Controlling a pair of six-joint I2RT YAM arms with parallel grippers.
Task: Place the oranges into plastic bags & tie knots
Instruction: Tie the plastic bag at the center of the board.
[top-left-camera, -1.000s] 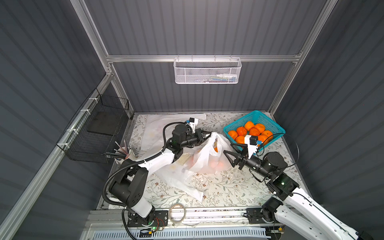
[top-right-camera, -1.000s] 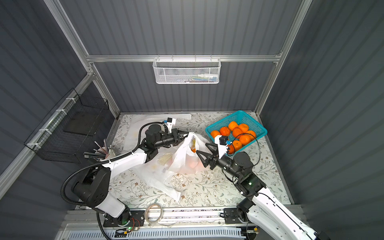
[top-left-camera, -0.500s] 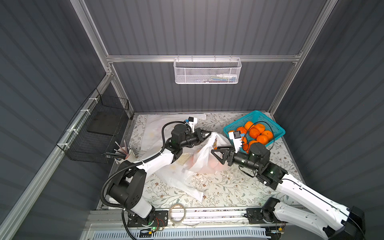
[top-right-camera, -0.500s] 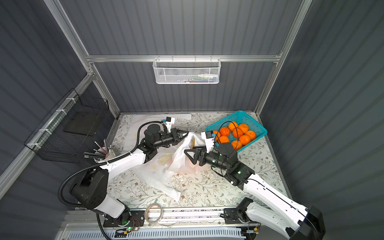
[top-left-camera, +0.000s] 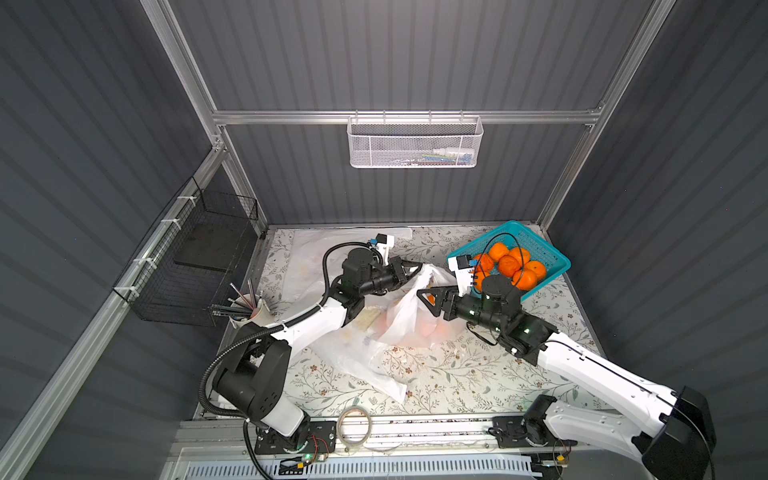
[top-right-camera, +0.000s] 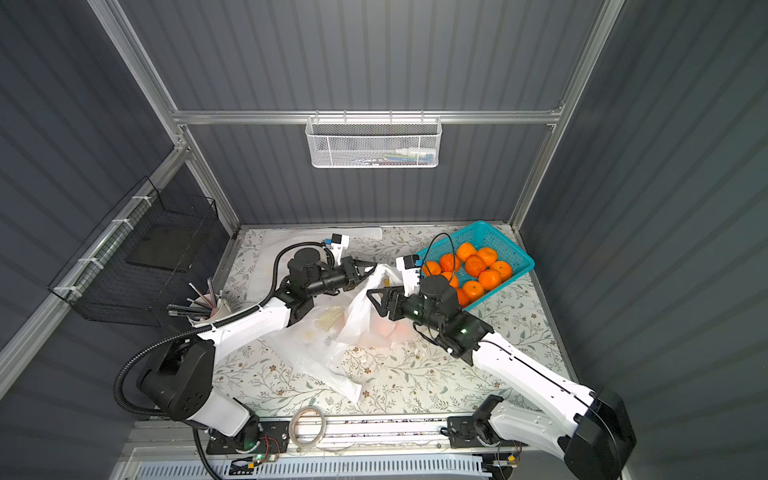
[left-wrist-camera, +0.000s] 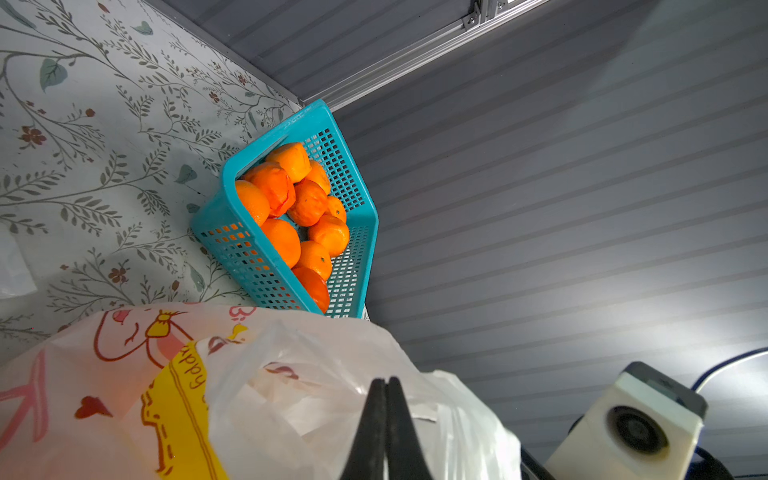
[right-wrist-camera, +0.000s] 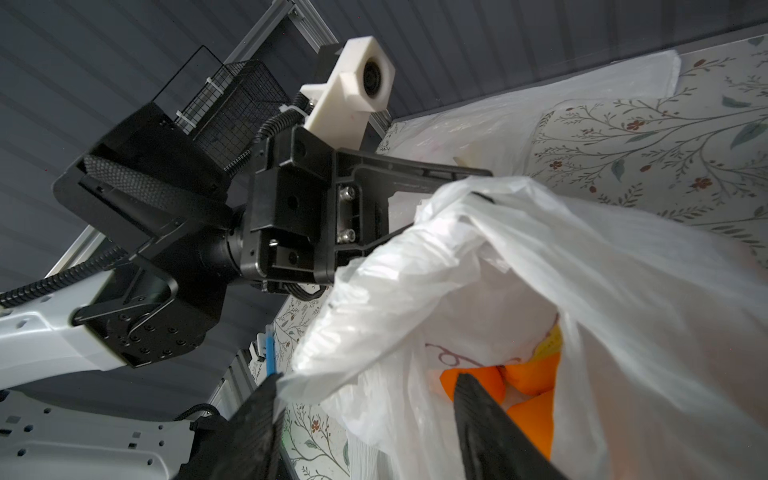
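While the left gripper (left-wrist-camera: 385, 380), clamped tight on the rim of the plastic bag (top-left-camera: 399, 320), holds its mouth up off the table, the right gripper (right-wrist-camera: 365, 378) stands at that opening with jaws well apart and the bag's rim between them, one finger inside, one outside. Several oranges (right-wrist-camera: 528, 378) lie in the bag just beyond the inner finger; others fill the teal basket (top-left-camera: 540, 245) nearby.

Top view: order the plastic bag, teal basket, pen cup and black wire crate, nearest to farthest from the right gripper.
1. Plastic bag, at the right gripper.
2. Teal basket, behind it, rightward.
3. Pen cup, far left.
4. Black wire crate, left wall.
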